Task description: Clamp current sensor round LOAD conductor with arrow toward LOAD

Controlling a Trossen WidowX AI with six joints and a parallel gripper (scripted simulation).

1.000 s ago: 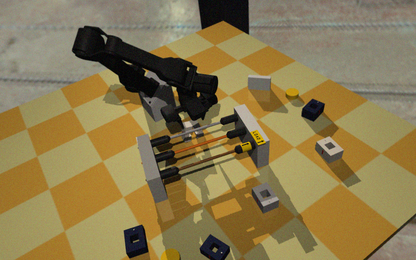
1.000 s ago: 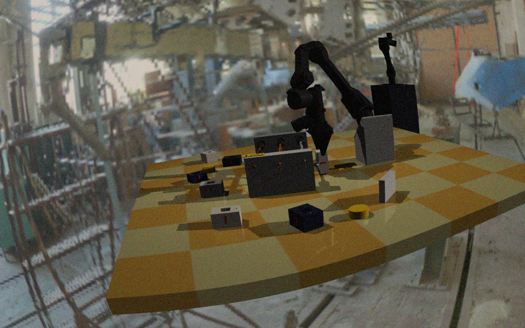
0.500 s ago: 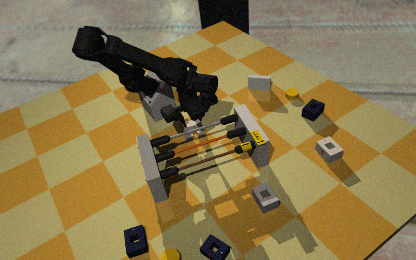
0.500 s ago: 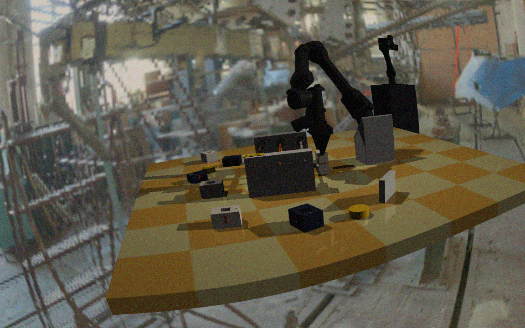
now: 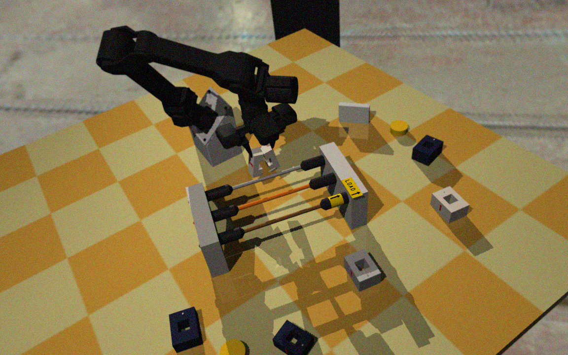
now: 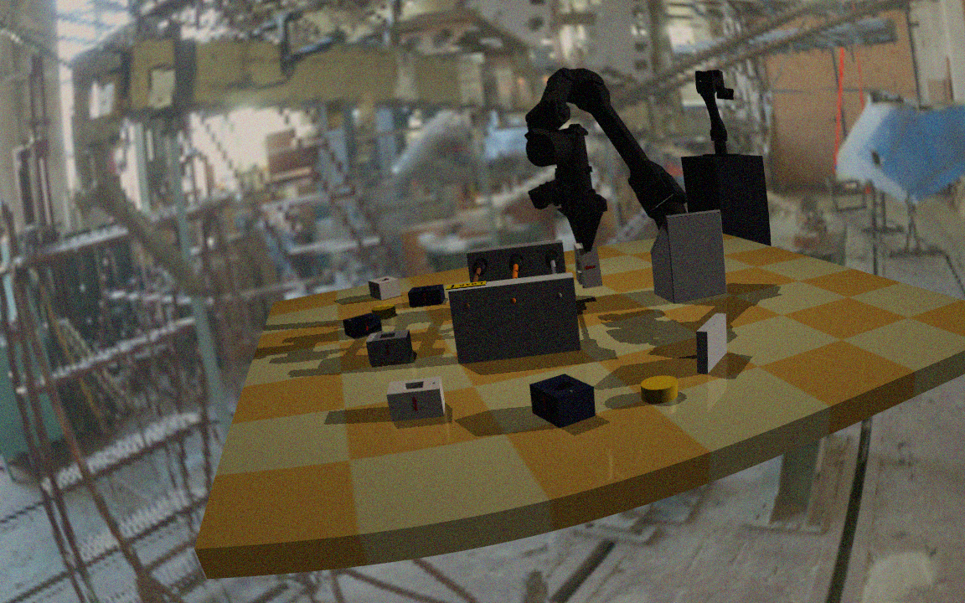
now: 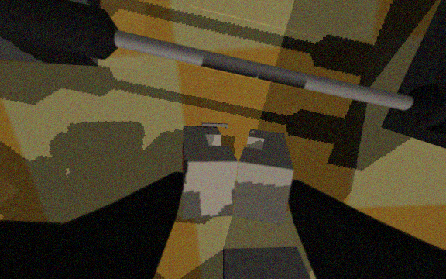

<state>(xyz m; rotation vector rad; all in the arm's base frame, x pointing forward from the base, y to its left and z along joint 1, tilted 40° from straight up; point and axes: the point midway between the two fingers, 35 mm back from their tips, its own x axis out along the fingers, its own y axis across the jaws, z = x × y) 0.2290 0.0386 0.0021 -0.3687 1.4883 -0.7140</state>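
My gripper (image 5: 262, 151) (image 6: 585, 245) (image 7: 235, 184) is shut on the open split-core sensor, a white block (image 5: 256, 161) (image 6: 590, 271) (image 7: 211, 182) in two halves spread apart at the bottom. It hangs above the table, beside the grey conductor (image 5: 264, 177) (image 7: 246, 67) and not round it. A red mark shows on its side; the arrow's direction is too small to tell. The LOAD conductor is the brown rod (image 5: 284, 218), farthest from the gripper, with a yellow arrow sleeve (image 5: 335, 200). The yellow LOAD marker (image 5: 351, 187) (image 6: 467, 286) lies on one end block's top.
An orange conductor (image 5: 272, 197) runs between the other two. They span two grey end blocks (image 5: 202, 216) (image 5: 356, 211). A tall grey block (image 5: 224, 150) (image 6: 688, 258) stands behind the gripper. Several white and dark blue square-holed blocks, yellow discs and an upright white plate (image 5: 353, 113) (image 6: 711, 343) stand around.
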